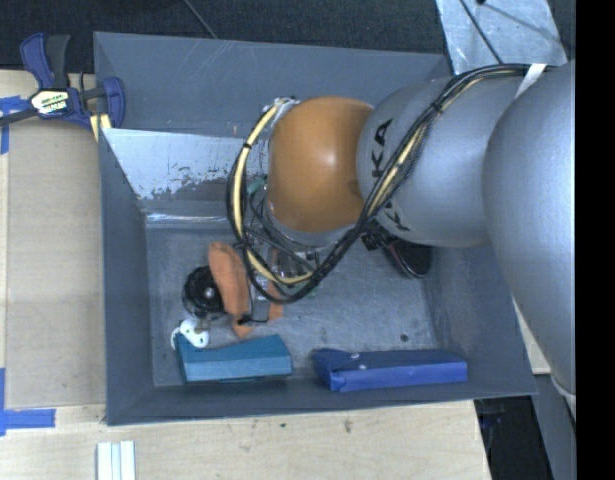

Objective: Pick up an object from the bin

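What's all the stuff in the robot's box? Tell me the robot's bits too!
bin: 1, grey, middle of the view
long rounded thing: 1, orange, left of the floor, under the arm's end
round thing: 1, black, just left of the orange one
small thing: 1, white, at the pale block's left end
block: 1, pale blue, along the near wall, left
long box: 1, dark blue, along the near wall, right
dark thing: 1, black, right of the floor, partly under the arm
arm: 1, silver-grey, from the right
cover: 1, orange, on the arm's end
cables: several, black and yellow, around the cover
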You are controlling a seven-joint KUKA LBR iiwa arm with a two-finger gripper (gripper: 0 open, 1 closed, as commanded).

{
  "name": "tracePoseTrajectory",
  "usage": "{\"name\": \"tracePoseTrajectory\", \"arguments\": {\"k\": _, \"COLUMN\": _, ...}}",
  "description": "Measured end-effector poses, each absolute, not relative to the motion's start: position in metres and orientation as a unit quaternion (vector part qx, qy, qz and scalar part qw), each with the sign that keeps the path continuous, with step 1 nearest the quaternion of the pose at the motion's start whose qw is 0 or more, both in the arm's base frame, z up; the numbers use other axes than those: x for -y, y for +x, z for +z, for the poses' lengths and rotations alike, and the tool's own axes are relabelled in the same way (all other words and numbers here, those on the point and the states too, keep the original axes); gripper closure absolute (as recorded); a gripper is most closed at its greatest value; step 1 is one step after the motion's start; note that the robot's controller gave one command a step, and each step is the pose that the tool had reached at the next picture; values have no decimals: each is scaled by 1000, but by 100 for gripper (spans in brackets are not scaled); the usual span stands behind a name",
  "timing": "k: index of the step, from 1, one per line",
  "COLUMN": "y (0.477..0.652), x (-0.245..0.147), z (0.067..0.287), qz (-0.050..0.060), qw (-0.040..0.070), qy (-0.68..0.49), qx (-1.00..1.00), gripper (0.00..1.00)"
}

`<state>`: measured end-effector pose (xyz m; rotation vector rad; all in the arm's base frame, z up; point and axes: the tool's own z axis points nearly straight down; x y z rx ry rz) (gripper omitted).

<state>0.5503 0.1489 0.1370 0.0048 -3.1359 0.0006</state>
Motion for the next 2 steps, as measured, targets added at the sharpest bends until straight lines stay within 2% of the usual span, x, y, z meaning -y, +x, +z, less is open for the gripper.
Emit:
{"name": "tracePoseTrajectory", "arguments": {"k": 1, "y": 552, "x": -148, "z": 142, "qz": -1, "qw": -1, "qy": 0, "qx": 1000, "gripper": 0}}
{"name": "tracePoseTrajectory", "arguments": {"k": 2, "y": 553, "x": -150, "z": 118, "qz": -1, "qw": -5, "qy": 35, "qx": 999, "gripper": 0}}
